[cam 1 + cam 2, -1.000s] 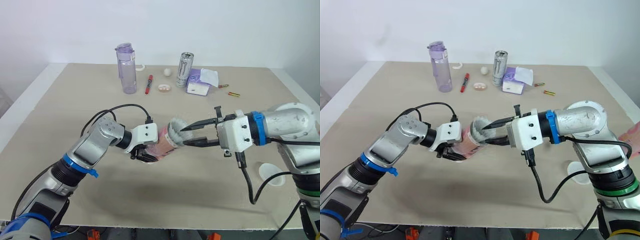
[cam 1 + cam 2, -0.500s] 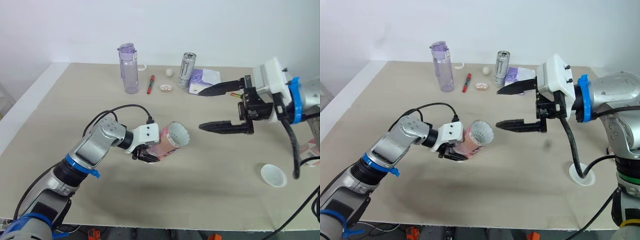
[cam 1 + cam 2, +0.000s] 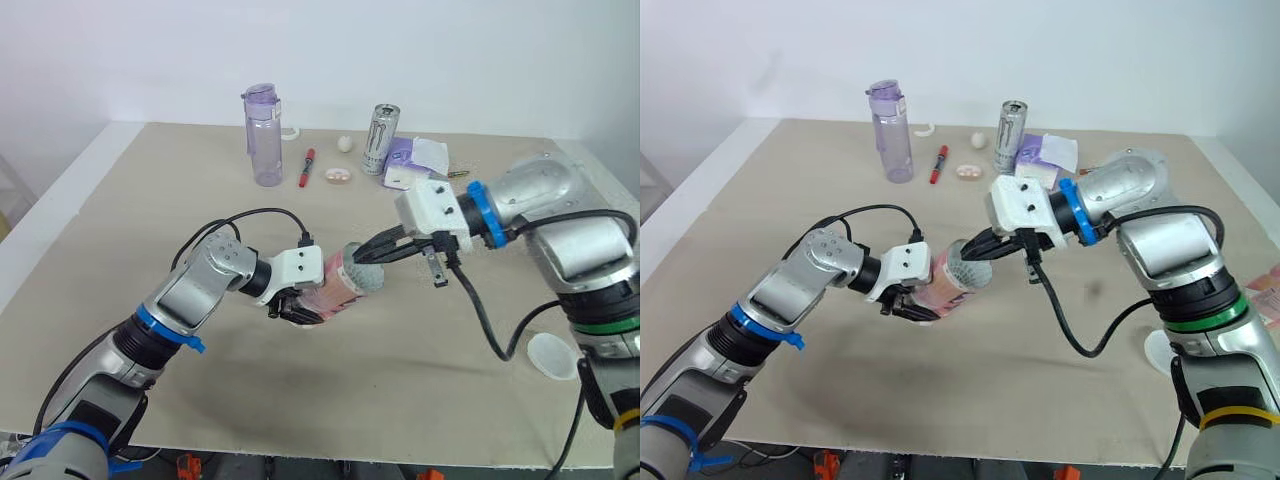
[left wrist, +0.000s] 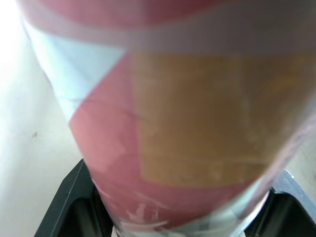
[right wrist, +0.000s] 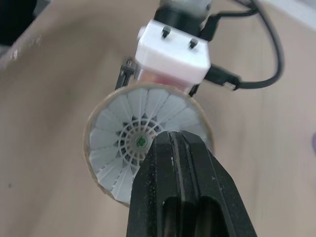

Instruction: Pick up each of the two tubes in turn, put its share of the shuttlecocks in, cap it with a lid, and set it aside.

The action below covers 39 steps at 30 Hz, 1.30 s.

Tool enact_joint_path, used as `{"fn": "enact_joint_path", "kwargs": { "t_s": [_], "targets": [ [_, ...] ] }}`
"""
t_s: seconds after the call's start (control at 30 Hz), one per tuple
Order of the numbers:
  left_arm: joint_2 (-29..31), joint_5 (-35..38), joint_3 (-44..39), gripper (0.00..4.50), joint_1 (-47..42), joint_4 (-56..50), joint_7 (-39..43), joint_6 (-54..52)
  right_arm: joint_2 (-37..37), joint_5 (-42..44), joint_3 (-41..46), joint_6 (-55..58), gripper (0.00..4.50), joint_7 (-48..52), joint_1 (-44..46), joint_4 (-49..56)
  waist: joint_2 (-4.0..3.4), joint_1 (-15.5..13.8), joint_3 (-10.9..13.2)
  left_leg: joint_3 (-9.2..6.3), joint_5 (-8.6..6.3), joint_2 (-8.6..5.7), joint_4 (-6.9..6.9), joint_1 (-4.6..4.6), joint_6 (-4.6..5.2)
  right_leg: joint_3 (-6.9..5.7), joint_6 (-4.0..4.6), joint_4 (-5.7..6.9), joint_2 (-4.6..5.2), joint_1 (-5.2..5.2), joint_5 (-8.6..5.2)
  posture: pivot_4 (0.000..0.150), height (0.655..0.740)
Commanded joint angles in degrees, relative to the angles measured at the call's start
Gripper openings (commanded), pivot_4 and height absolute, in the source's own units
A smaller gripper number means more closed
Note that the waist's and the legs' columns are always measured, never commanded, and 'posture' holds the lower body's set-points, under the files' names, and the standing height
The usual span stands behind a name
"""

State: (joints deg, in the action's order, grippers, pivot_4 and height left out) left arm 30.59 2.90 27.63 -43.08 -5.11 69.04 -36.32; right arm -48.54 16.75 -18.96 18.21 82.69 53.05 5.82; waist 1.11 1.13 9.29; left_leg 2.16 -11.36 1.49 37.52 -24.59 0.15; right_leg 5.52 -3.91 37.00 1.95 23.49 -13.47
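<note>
Left of centre in the head view, grips the tube [image 3: 336,291] round its lower wall with the clenched left gripper [image 3: 296,308]; long axis midway between level and upright, mouth up and toward frame right. At that mouth, rests closed right gripper [image 3: 362,258] tips against the seated shuttlecock [image 5: 118,143]. Probably light, thin-walled, crushable: hold mid-wall, gently.

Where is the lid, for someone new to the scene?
Look at the table's near right part. The lid lies flat there alone: a small white disc, far from the bottle and can at the far edge.
</note>
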Motion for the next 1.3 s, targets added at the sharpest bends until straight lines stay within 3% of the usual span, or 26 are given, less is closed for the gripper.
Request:
{"fn": "enact_joint_path", "kwargs": {
  "t_s": [0.03,0.43,0.8,0.9,1.13,1.3],
  "targets": [
    [-0.66,-1.09,1.63,2.75,-0.45,1.91,-0.94,-0.78,0.61,-6.77,-4.57,-3.59,0.03,3.38,2.91,-2.50,0.00,-0.01,0.00,0.00,0.00,-0.02,0.01,-0.01,0.00,0.00,0.00,0.00,0.00,0.00,0.00,0.150,0.7400],
    [-2.18,-1.33,1.85,2.75,-0.77,3.46,-1.68,-0.76,10.18,-22.08,-17.79,-5.38,0.03,5.55,9.04,-9.15,0.00,0.12,-0.07,0.03,0.01,0.05,0.03,0.18,0.01,-0.10,0.16,0.06,-0.06,-0.09,0.10,0.150,0.7400],
    [-2.43,-1.28,1.39,2.75,-0.57,3.27,-2.31,-1.29,16.45,-27.77,-20.67,-7.77,0.03,7.04,9.55,-14.87,0.45,0.36,-0.54,0.01,0.00,0.28,-0.06,0.81,0.00,-0.36,0.54,0.07,0.21,-0.13,0.32,0.150,0.7400],
    [-2.26,-1.27,1.29,2.75,-0.40,3.12,-2.29,-1.35,17.05,-26.79,-19.10,-7.73,0.03,7.53,9.66,-14.95,0.46,0.43,-0.55,0.01,-0.01,0.29,-0.08,0.89,-0.03,-0.65,0.61,0.07,0.45,-0.13,0.36,0.150,0.7400],
    [-1.03,-1.68,0.85,2.75,0.47,3.81,-2.19,-0.09,12.13,-14.72,-7.60,-0.42,0.03,9.81,11.06,-8.90,0.43,0.38,-0.50,0.02,-0.06,0.27,-0.24,0.99,-0.11,-1.12,0.69,0.07,0.88,-0.11,0.41,0.150,0.7400],
    [-0.28,-1.84,0.37,2.75,1.53,4.56,-2.64,1.77,5.08,-4.80,3.18,7.60,0.03,9.67,8.25,-4.02,0.40,0.04,-0.45,0.04,0.04,0.17,-0.15,0.33,0.05,-1.43,0.79,0.06,1.16,0.10,0.48,0.150,0.7400]
  ]
}}
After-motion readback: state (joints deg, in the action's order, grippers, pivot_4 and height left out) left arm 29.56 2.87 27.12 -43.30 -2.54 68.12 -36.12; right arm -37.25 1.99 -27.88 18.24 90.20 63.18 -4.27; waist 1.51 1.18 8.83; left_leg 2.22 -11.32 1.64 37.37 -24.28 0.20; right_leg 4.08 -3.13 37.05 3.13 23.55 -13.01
